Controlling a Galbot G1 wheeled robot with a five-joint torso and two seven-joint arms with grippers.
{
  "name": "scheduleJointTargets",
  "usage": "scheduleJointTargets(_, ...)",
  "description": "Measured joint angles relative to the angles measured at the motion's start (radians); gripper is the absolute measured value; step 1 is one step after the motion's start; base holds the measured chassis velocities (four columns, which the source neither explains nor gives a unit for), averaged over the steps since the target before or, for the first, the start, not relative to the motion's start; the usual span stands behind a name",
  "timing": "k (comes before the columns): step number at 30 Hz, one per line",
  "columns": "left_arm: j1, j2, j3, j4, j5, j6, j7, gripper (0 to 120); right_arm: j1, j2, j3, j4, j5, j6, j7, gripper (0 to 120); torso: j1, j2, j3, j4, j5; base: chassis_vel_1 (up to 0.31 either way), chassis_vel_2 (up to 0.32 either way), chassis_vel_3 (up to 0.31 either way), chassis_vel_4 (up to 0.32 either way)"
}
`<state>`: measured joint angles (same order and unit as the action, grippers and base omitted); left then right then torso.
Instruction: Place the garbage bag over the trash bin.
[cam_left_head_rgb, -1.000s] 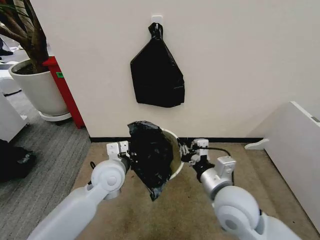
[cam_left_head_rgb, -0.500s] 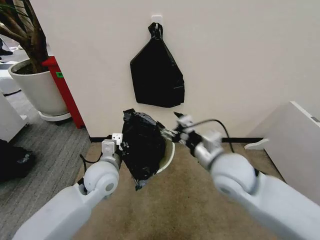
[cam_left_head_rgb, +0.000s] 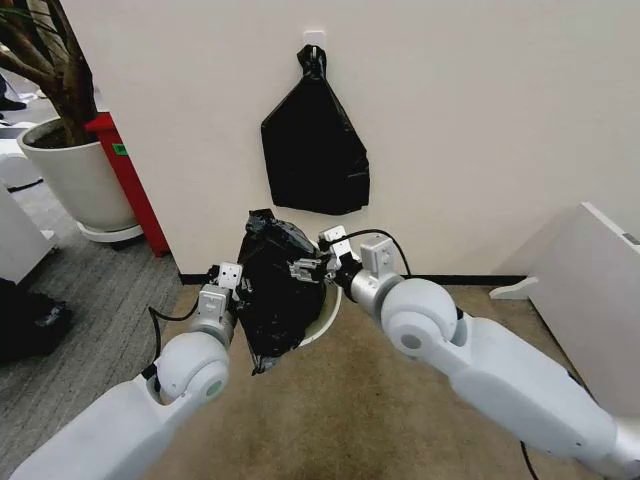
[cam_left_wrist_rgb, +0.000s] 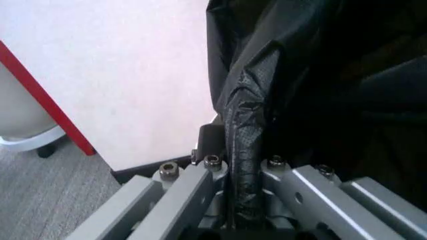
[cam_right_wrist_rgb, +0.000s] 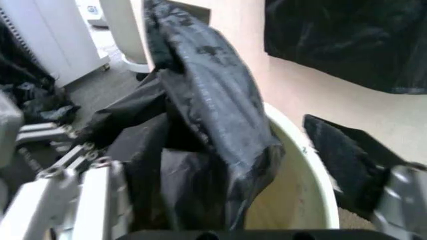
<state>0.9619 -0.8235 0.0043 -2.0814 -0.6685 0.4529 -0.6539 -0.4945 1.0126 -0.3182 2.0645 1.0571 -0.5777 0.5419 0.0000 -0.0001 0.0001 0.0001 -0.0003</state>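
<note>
The garbage bag (cam_left_head_rgb: 278, 292) is glossy, crinkled black plastic hanging in front of the trash bin (cam_left_head_rgb: 326, 312), whose cream rim peeks out at its right side. My left gripper (cam_left_head_rgb: 236, 281) is shut on the bag's left edge; the left wrist view shows a fold of the garbage bag (cam_left_wrist_rgb: 241, 165) pinched between its fingers. My right gripper (cam_left_head_rgb: 311, 268) is at the bag's upper right, open. In the right wrist view a ridge of the garbage bag (cam_right_wrist_rgb: 213, 115) lies between its fingers (cam_right_wrist_rgb: 343, 150), above the trash bin (cam_right_wrist_rgb: 313, 190); that finger stands apart from the plastic.
A knotted black bag bundle (cam_left_head_rgb: 314, 150) hangs on the wall just above. A large white plant pot (cam_left_head_rgb: 80, 175) and a red panel (cam_left_head_rgb: 130, 180) stand at the left, a white cabinet (cam_left_head_rgb: 600, 300) at the right. Tan carpet lies in front.
The right gripper has swung left from beside the bin to the bag's upper right edge. The left gripper and the bag have moved up and slightly left, closer to the wall.
</note>
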Motion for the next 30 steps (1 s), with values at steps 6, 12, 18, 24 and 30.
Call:
scheduleJointTargets(6, 0.007, 0.003, 0.000, -0.003, 0.011, -0.003, 0.007, 2, -0.009, 0.003, 0.017, -0.027, 0.006, 0.022, -0.017, 47, 0.000, 0.000, 0.000, -0.0002, 0.0001, 0.000, 0.000, 0.000, 0.000)
scheduleJointTargets(12, 0.015, 0.007, 0.000, -0.004, 0.019, -0.006, 0.013, 2, -0.012, 0.015, 0.023, -0.034, -0.001, 0.043, -0.022, 27, 0.000, 0.000, 0.000, -0.0001, 0.0002, 0.000, 0.000, 0.000, 0.000)
scheduleJointTargets(18, 0.020, 0.013, -0.002, -0.008, 0.024, -0.012, 0.017, 2, -0.011, 0.027, 0.022, -0.042, -0.005, 0.053, -0.018, 5, 0.000, 0.000, 0.000, -0.0001, 0.0003, 0.000, 0.000, 0.000, 0.000)
scheduleJointTargets(24, 0.059, 0.020, -0.018, -0.009, 0.068, -0.039, 0.057, 2, 0.001, 0.038, 0.031, -0.049, -0.003, 0.072, 0.002, 0, 0.000, 0.000, 0.000, 0.0000, 0.0002, 0.000, 0.000, 0.000, 0.000)
scheduleJointTargets(30, 0.126, 0.024, -0.047, -0.001, 0.156, -0.128, 0.144, 2, 0.023, 0.018, 0.048, -0.085, 0.003, 0.072, -0.004, 0, 0.000, 0.000, 0.000, 0.0000, 0.0002, 0.000, 0.000, 0.000, 0.000)
